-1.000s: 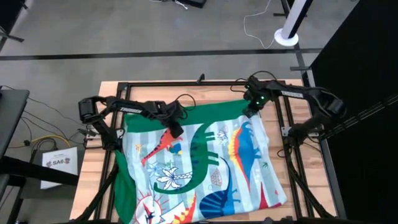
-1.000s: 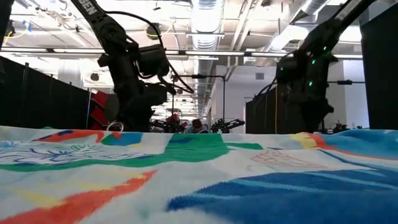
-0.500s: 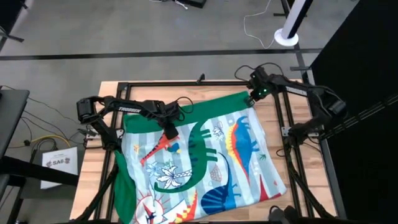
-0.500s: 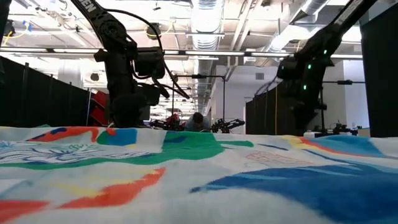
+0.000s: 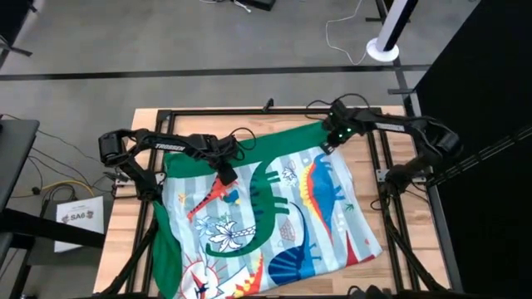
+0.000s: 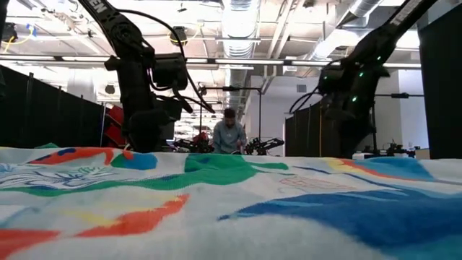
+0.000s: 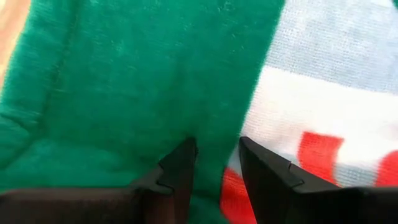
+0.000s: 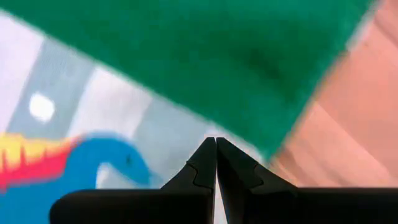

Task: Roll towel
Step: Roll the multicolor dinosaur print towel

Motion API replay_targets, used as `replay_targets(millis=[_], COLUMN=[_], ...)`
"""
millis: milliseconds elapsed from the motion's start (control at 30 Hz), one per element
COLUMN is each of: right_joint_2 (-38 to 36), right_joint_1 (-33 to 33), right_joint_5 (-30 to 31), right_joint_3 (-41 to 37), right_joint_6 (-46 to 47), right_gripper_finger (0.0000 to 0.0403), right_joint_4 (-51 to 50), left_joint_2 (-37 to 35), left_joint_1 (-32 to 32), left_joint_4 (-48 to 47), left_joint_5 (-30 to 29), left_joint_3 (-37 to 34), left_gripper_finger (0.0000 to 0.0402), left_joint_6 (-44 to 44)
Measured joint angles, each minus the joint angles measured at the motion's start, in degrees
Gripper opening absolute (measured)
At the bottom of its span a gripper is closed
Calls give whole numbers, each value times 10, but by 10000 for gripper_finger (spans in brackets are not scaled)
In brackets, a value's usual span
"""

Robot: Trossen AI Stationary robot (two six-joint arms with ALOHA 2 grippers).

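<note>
Towel [image 5: 274,216] flat on table [image 5: 125,212], far green hem settling back after right gripper [image 5: 326,146], fingers closed and empty, lets go; left gripper [image 5: 224,176] slightly open above it, roll not started.

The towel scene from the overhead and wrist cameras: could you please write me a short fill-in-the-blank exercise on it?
1. The towel lies spread over a table made of ____.
2. The border along the towel's far edge is coloured ____.
3. In its wrist view, the right claw has its fingers ____, above the towel's far right corner.
4. The left claw has its fingers slightly ____, over the towel's green border.

Missing words: wood; green; shut; open
</note>
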Motion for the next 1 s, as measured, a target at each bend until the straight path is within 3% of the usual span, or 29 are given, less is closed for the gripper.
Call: replay_targets(millis=[167,433,733,1000], right_joint_2=[56,150,106,151], right_joint_1=[-19,-94,-108,-99], right_joint_5=[5,11,16,-2], right_joint_3=[18,69,119,121], right_joint_6=[2,-12,-21,-12], right_gripper_finger=[0,0,0,0], right_joint_4=[94,162,172,173], left_joint_2=[0,-2,-2,-2], left_joint_1=[-2,-10,-15,-17], left_joint_4=[-4,-23,-27,-27], left_joint_5=[0,-5,-5,-2], left_joint_3=[0,1,1,1], left_gripper_finger=[114,114,114,114], left_joint_6=[5,-18,-38,-47])
